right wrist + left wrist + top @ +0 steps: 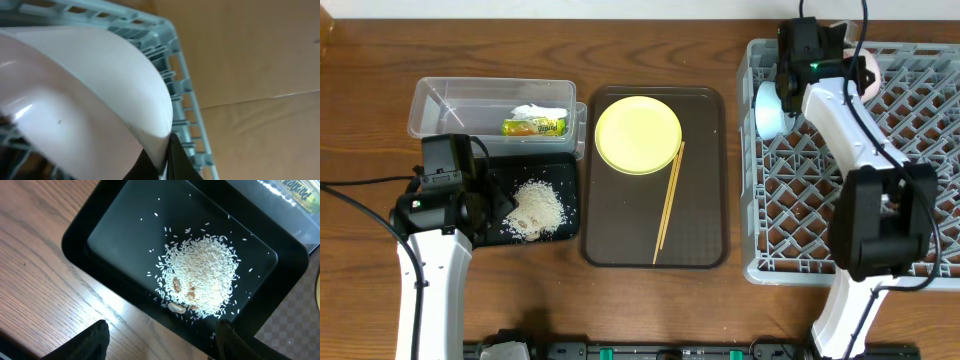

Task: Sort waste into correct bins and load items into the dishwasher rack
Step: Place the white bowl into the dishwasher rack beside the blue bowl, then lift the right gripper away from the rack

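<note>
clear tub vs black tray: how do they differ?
The clear tub is see-through with taller walls. The black tray is opaque and shallow. The clear tub holds the wrapper, while the black tray holds the rice. Both are rectangular and sit side by side.

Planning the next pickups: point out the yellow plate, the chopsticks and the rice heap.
yellow plate [637, 134], overhead view, centre of its face.
chopsticks [669, 202], overhead view, mid-length.
rice heap [202, 276], left wrist view, middle of the pile.
</note>
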Robot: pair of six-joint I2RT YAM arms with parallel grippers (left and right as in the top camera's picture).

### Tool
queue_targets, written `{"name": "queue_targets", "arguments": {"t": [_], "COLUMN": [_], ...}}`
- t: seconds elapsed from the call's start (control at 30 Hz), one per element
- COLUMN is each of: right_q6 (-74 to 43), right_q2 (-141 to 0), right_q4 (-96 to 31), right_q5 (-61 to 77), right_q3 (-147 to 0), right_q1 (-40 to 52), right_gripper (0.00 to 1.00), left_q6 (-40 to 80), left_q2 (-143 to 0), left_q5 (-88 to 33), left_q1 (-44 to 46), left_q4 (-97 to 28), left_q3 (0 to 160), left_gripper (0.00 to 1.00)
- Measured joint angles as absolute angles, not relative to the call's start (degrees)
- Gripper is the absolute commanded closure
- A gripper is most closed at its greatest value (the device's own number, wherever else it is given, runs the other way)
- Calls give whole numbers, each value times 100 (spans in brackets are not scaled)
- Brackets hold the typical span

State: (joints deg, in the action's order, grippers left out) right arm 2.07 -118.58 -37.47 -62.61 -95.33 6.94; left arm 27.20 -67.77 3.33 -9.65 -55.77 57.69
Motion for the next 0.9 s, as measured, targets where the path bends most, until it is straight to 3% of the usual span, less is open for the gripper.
{"name": "queue_targets", "arguments": {"t": [0.1,0.37,0.53,0.77,0.9], "right_q6": [-143,-443,-502,-390,-322], "right_q2": [-11668,-10993,-10228,-9688,-9712], "right_q4": [-4154,-5168,-5531,-6128,-6226], "right_q5": [-5537,-3159,-1894,827,1594], "right_q3": [-9515,-9415,-9413,-9413,-9347], "right_q1": [659,792,792,858,1315], "right_gripper": [75,46,40,39,39], "left_q6": [2720,2720,2720,2720,2720], "left_q2": [-6777,-6777,-6777,-6777,-6777], "left_q5": [333,336,333,336,333], "left_q1": [-965,-965,-965,-965,-965], "left_q4": [-5579,-5579,-5579,-5579,-5579], "left_q3": [5769,5769,5769,5769,5769], "left_gripper": [29,29,29,29,29]}}
